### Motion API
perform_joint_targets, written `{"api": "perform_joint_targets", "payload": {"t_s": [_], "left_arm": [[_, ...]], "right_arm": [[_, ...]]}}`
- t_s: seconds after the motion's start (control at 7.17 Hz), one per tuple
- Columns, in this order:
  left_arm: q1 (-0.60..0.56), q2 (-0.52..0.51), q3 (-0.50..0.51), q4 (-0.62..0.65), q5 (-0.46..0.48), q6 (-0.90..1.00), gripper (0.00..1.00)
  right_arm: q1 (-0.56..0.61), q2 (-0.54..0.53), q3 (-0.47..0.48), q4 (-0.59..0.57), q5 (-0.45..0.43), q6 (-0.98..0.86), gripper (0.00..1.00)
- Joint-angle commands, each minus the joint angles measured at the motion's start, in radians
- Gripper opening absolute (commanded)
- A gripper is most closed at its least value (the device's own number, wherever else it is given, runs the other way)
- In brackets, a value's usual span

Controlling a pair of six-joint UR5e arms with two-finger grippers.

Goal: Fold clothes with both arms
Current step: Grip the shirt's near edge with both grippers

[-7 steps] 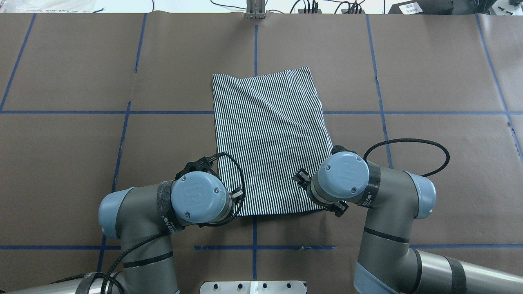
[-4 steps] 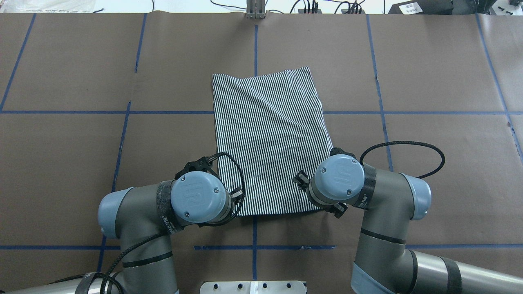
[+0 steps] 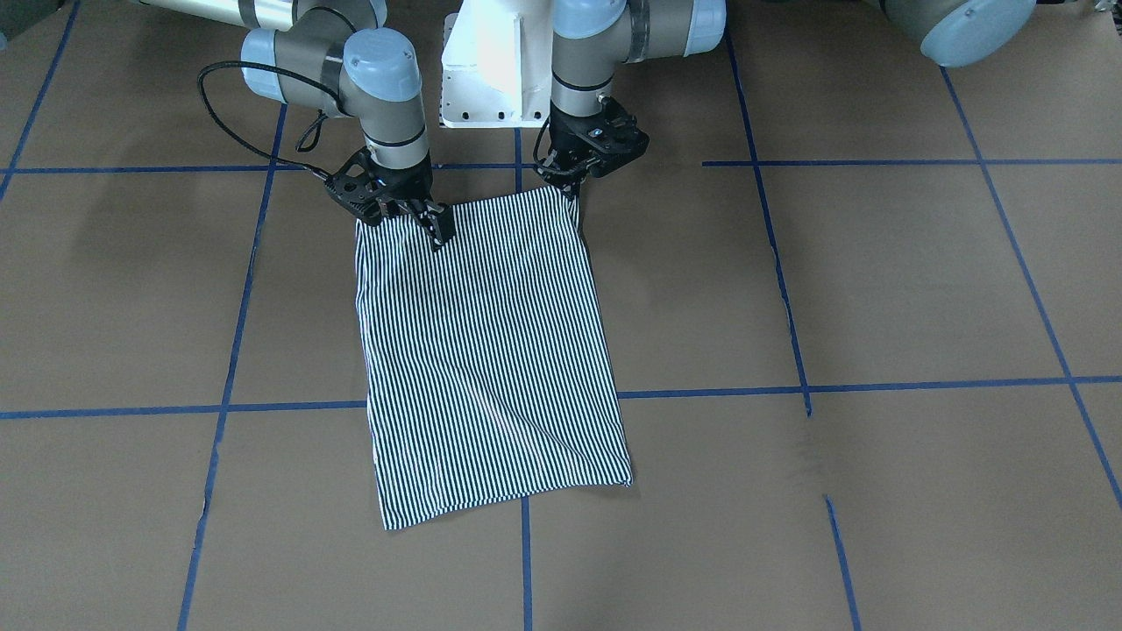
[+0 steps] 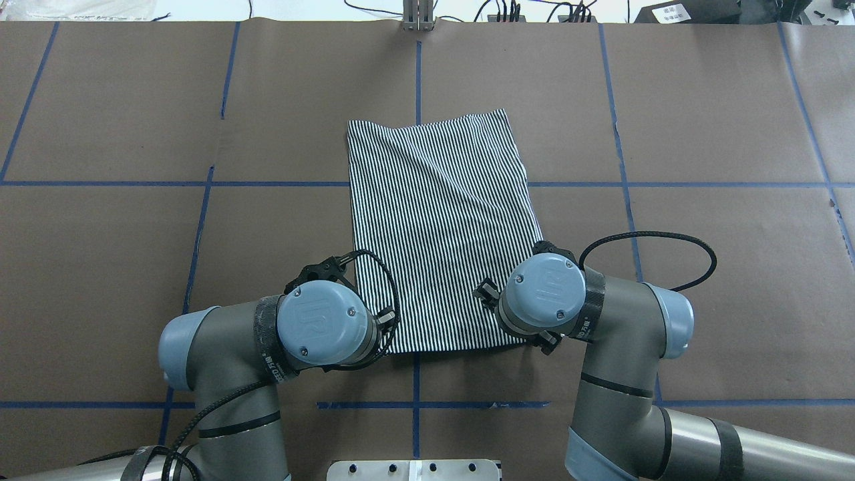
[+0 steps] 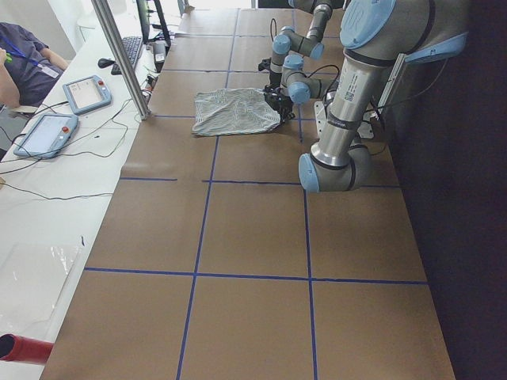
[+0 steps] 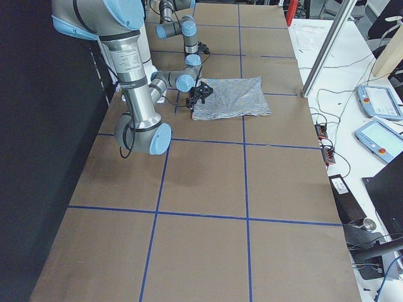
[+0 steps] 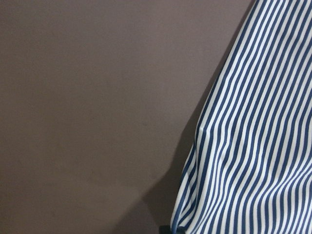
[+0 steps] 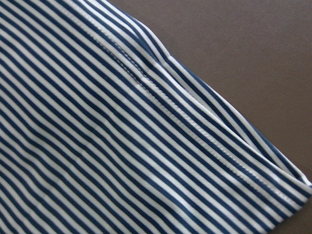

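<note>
The striped polo shirt [image 3: 491, 350] lies folded into a tall rectangle on the brown table; it also shows in the overhead view [image 4: 441, 220]. Its collar, placket and logo are hidden. My left gripper [image 3: 571, 184] is shut on the shirt's near corner on my left side. My right gripper [image 3: 436, 230] is open at the near edge at the other corner, fingers pointing down at the cloth. The left wrist view shows the shirt's edge [image 7: 253, 146] raised a little off the table. The right wrist view shows striped cloth [image 8: 122, 136] with a stitched hem.
The white pedestal base [image 3: 491, 79] stands just behind the shirt's near edge. Blue tape lines [image 4: 417, 87] cross the brown table cover. A metal post [image 5: 123, 55] and tablets [image 5: 87, 93] stand at the far side. A black cable loop [image 4: 648, 260] hangs off my right arm.
My right arm has come down a little toward the shirt, its gripper still open. My left arm has hardly moved.
</note>
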Motion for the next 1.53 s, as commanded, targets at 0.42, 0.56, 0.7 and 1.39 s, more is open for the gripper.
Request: {"api": "perform_joint_targets", "payload": {"t_s": [0.42, 0.56, 0.7, 1.39], "left_arm": [[0.000, 0.000, -0.001, 0.000, 0.000, 0.001, 0.00], [0.000, 0.000, -0.001, 0.002, 0.000, 0.001, 0.00], [0.000, 0.000, -0.001, 0.002, 0.000, 0.001, 0.00], [-0.006, -0.001, -0.001, 0.000, 0.000, 0.001, 0.00]], "right_arm": [[-0.002, 0.002, 0.001, -0.005, -0.002, 0.002, 0.46], [0.006, 0.005, 0.006, -0.007, 0.001, -0.001, 0.29], [0.008, 0.022, 0.006, -0.022, 0.003, -0.001, 0.13], [0.011, 0.035, 0.038, -0.031, 0.004, -0.008, 0.00]]}}
